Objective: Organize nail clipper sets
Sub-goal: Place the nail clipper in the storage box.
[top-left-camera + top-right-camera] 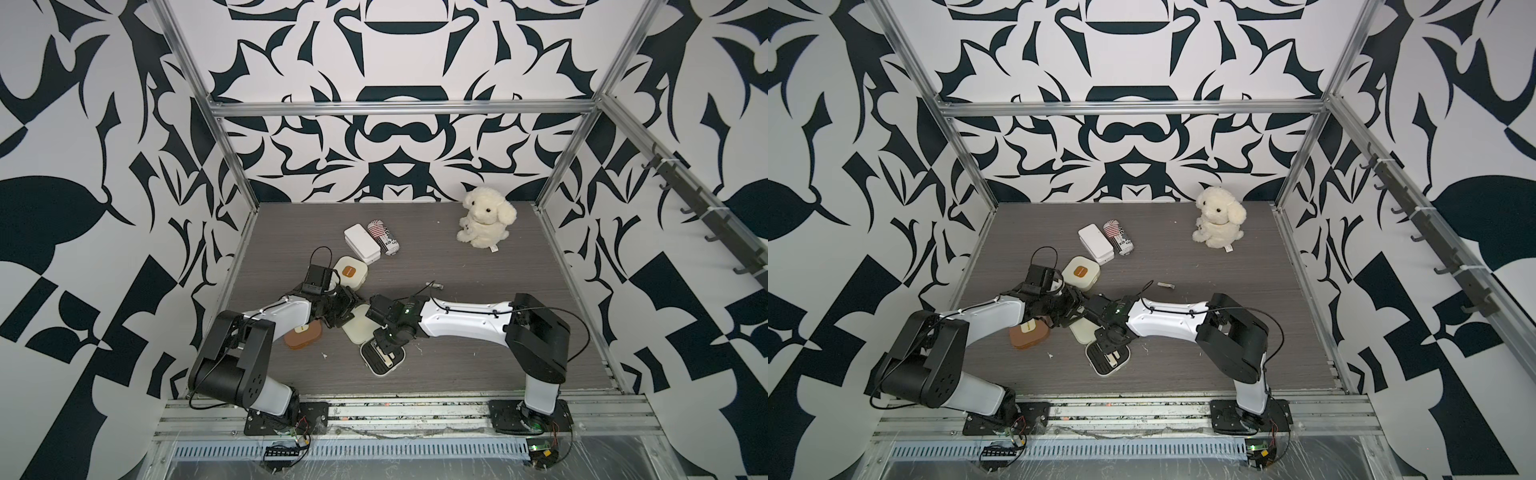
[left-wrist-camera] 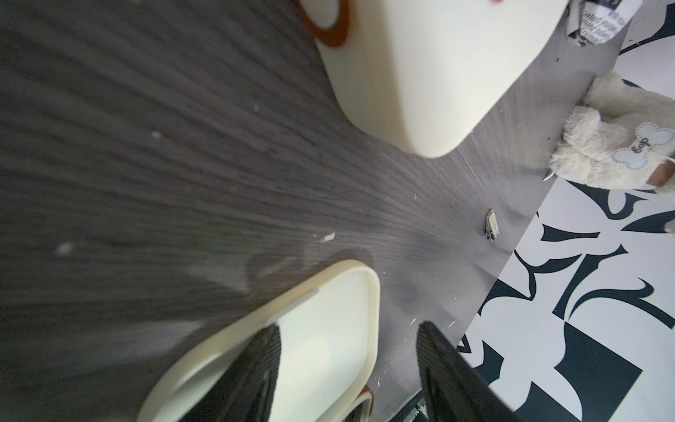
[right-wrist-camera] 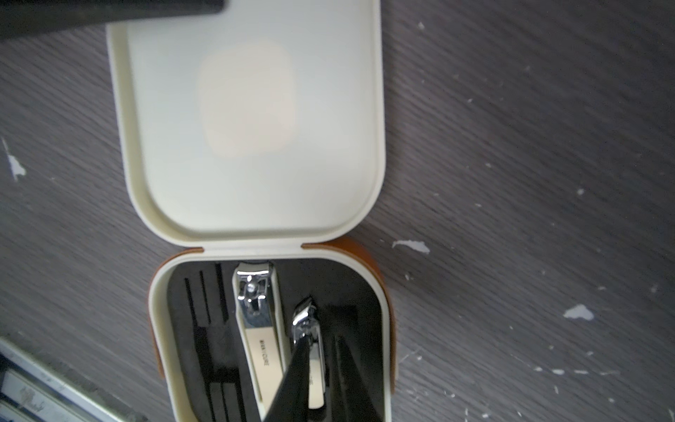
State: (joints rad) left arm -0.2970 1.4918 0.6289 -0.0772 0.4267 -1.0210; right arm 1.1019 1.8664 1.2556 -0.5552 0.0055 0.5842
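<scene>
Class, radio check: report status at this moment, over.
Left gripper open, one finger over lid of open cream case. Right gripper straddling small clipper inside it, grip unclear. One loose clipper on table; nothing seen in the way.

our left arm (image 1: 286, 320) and right arm (image 1: 461, 324) are white shells between black joints, thin black cables (image 1: 478, 311) tied along them, on black base plates (image 1: 276, 419); the left end effector (image 2: 347, 327) has black ribbed fingers (image 2: 255, 372).

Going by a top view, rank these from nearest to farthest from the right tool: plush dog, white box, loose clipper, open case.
1. Open case, under the right tool.
2. Loose clipper, mid-table.
3. White box, farther back, left.
4. Plush dog, back right corner.
</scene>
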